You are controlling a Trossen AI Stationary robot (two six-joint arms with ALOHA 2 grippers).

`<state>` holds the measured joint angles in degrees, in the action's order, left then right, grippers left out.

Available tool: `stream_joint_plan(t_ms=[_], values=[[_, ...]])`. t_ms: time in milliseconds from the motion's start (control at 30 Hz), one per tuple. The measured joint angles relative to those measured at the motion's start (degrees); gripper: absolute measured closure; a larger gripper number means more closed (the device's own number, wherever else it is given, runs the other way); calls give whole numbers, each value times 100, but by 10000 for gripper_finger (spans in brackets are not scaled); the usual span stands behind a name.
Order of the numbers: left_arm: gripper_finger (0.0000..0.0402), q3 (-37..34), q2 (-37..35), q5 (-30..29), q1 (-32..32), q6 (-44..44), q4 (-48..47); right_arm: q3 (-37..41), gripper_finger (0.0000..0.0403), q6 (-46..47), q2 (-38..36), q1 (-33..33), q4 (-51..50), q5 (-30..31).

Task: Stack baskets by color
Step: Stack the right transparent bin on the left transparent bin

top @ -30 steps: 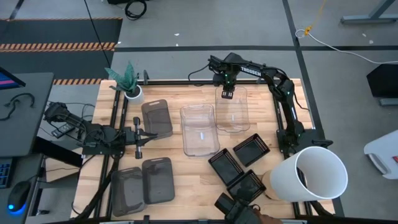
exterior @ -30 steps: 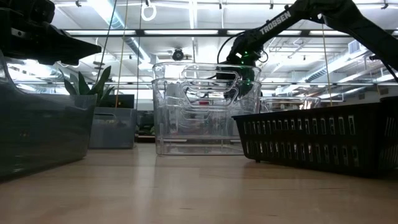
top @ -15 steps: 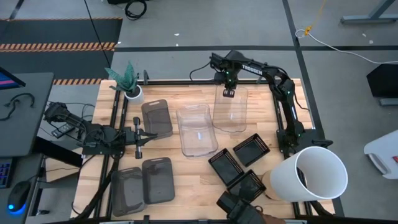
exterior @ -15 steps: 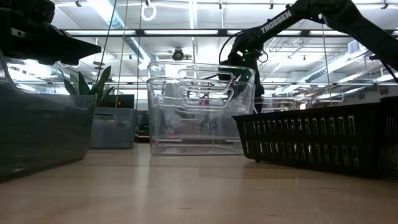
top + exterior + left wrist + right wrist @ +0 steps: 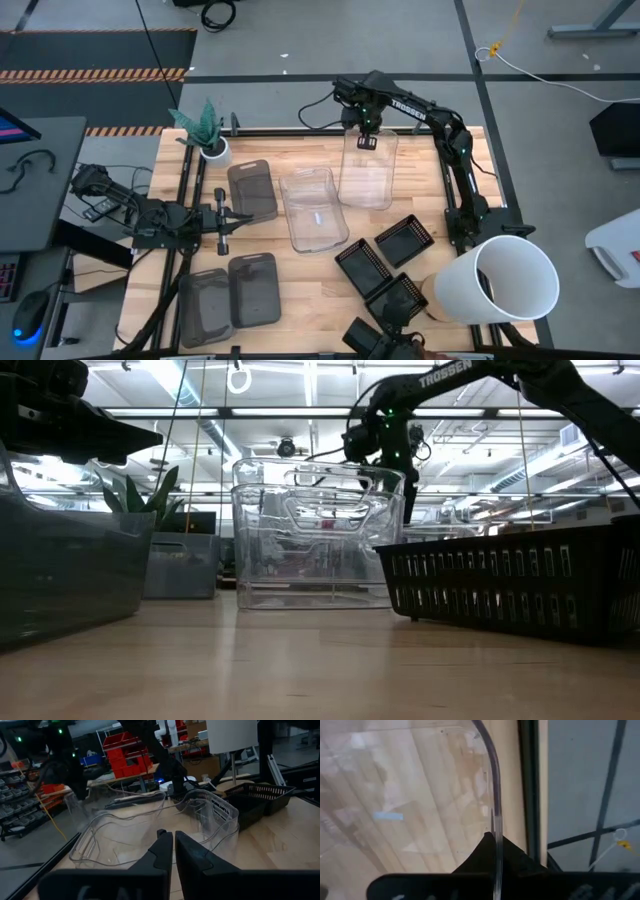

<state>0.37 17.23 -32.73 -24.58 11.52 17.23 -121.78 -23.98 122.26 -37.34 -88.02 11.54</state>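
Note:
Two clear baskets stand mid-table. One (image 5: 315, 210) sits flat on its base. My right gripper (image 5: 367, 141), pointing down, is shut on the far end of the other (image 5: 368, 175), beside it on the right. Three grey baskets (image 5: 252, 188) (image 5: 255, 288) (image 5: 205, 305) lie on the left. Three black mesh baskets (image 5: 405, 240) (image 5: 362, 265) (image 5: 400, 298) lie at the near right. My left gripper (image 5: 222, 215) waits level at the left, shut and empty, facing the clear baskets (image 5: 150, 835). My right gripper pinches the clear basket's far end wall (image 5: 494, 827) at its rim, one finger inside the basket and one outside. The fingers come from above, pointing down. The far end is raised and the basket tilts; whether its near end (image 5: 366, 203) is on the table cannot be told.
A lamp with a large white shade stands at the near right corner. A small white plant pot (image 5: 213, 148) stands at the far left. In the low view a black mesh basket (image 5: 510, 585) and a grey basket (image 5: 60, 570) stand close to the camera.
My right gripper has shut on the clear basket's far end wall and gone up, lifting that end and drawing the basket a little toward the table's left. The other clear basket has slid slightly left and turned a little.

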Motion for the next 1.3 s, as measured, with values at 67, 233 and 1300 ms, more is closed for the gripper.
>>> stream_joint_plan(t_ms=[67, 233, 1300], values=[[374, -1, 0, 1, 0, 1, 2, -208, 402, 22, -2, 56, -185, 144], [368, 0, 0, 0, -2, 0, 2, -648, 402, -11, -43, 222, -210, 219], [375, -1, 0, 2, -2, 1, 2, -1318, 403, 15, -1716, 1244, 154, -352]])
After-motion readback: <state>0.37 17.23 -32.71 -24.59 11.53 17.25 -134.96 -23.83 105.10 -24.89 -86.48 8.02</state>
